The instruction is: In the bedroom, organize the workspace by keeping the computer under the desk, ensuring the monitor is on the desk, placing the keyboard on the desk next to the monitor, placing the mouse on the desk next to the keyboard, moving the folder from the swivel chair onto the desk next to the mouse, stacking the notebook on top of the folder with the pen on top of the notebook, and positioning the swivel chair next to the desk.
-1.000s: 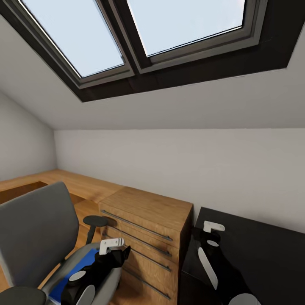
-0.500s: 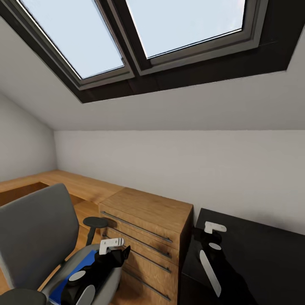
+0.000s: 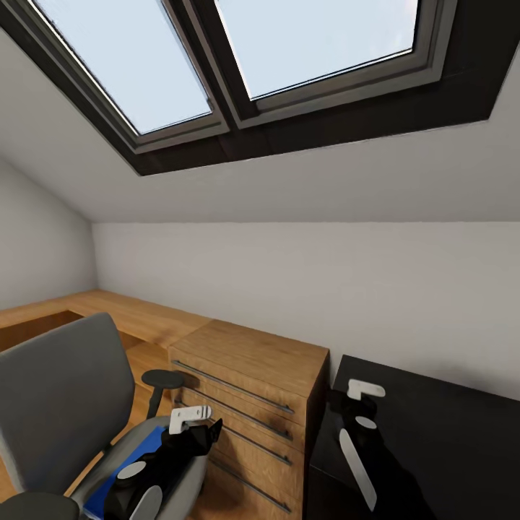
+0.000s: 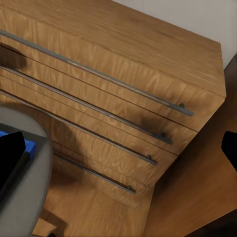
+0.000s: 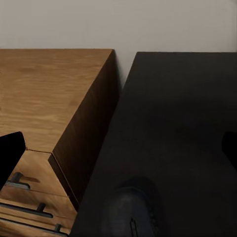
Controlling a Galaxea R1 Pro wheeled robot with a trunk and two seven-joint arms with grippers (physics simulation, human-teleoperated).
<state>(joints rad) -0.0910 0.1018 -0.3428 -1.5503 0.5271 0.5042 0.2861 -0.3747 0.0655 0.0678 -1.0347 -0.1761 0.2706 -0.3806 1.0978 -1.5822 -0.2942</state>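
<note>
1. At lower left of the head view: swivel chair with the folder flat on its seat, partly covered by the left gripper hanging over the seat's front edge. Wooden drawer chest in the middle, desk to the right, right gripper above its near corner. Skylights overhead. Monitor, keyboard and computer outside the frame.
2. Left wrist view: fingertips spread wide with nothing between them. Faces the chest drawers; only a sliver of blue folder on the grey seat edge.
3. Right wrist view: fingertips also wide apart and empty. Glossy desk top below; dark rounded shape, probably the mouse, cut off at the frame edge.
4. Step in hand, judged: fetching the folder off the chair. Next move calls for lowering the left gripper to a folder edge, pinching, then carrying it across to the desk beside the mouse.
</note>
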